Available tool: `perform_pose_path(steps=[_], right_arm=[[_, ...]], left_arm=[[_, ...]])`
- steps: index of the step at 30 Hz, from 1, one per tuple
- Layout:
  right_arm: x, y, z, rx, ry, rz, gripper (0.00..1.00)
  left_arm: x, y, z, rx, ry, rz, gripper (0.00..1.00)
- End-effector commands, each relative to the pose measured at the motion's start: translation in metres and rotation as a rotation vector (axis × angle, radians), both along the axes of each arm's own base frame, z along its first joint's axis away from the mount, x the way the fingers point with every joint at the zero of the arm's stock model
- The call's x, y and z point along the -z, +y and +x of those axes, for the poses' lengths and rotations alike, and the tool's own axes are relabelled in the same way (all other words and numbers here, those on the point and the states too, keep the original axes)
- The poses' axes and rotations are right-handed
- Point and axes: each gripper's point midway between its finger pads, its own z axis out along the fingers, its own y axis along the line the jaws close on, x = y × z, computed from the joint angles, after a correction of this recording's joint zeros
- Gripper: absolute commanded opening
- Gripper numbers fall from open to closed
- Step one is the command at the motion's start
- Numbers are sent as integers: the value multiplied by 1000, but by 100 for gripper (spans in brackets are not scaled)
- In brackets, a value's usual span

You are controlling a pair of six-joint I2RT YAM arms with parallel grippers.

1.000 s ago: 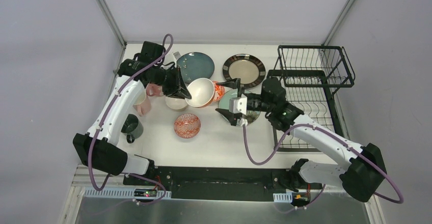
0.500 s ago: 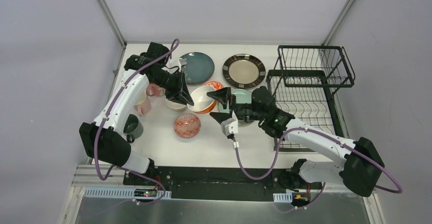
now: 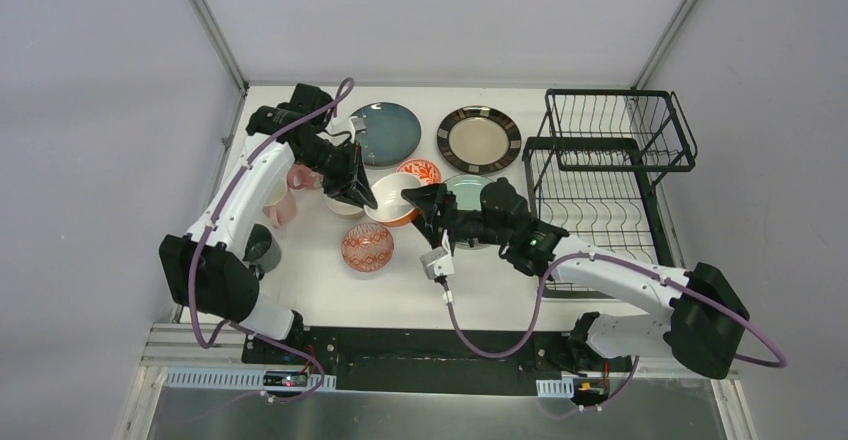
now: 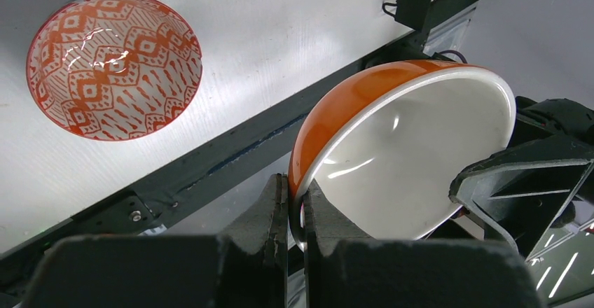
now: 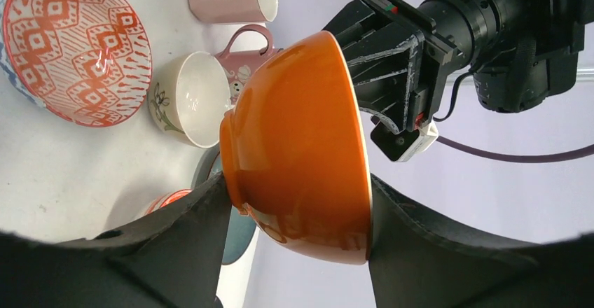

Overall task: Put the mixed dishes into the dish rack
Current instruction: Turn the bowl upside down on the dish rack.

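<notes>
Evidently a handover: the orange glazed bowl with white interior (image 3: 392, 203) hangs above the worktop (image 3: 420, 275), rim pinched tight by the left fingers (image 4: 266, 217). The right fingers (image 5: 406, 231) bracket it; they grip it too. Next requirement, as judged: keep right hold, release left, carry to the black wire dish rack (image 3: 600, 93).

1. A robotics lab test cell is shown: a white counter (image 3: 480, 285) is enclosed by plain grey panels (image 3: 440, 15) and aluminium posts (image 3: 207, 22).
2. A left arm (image 3: 235, 200) and a right arm (image 3: 620, 275) are bolted at its near edge, with purple cables (image 3: 490, 335) and circuit boards (image 3: 285, 379) left exposed.
</notes>
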Motion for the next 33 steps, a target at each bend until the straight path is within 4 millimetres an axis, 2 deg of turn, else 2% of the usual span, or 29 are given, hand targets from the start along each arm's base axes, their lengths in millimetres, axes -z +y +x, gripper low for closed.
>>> perform_pose_path(steps=[1, 3, 8, 13, 17, 21, 26, 27, 33], right_arm=[[-2, 6, -5, -23, -87, -16, 44], [7, 8, -7, -25, -74, -39, 38], [36, 8, -5, 31, -56, -88, 28], [59, 9, -8, 51, -47, -116, 25], [71, 14, -9, 71, -33, -113, 20], [74, 20, -9, 83, -9, -85, 17], [76, 23, -6, 92, -4, -67, 15], [77, 23, -6, 94, -4, -69, 15], [82, 20, -3, 138, 66, -48, 11]], left_arm=[[-17, -9, 3, 8, -12, -53, 5], [-18, -9, 7, 3, -16, -50, 8], [-17, -9, 18, -10, -18, -34, 10], [-10, -11, 29, -15, 10, -24, 3], [-3, -11, 34, -24, 31, -8, 2], [2, -9, 38, -38, 34, 17, 8], [7, -2, 42, -60, 29, 54, 19], [7, -1, 43, -65, 27, 58, 24], [0, 5, 48, -95, 1, 59, 39]])
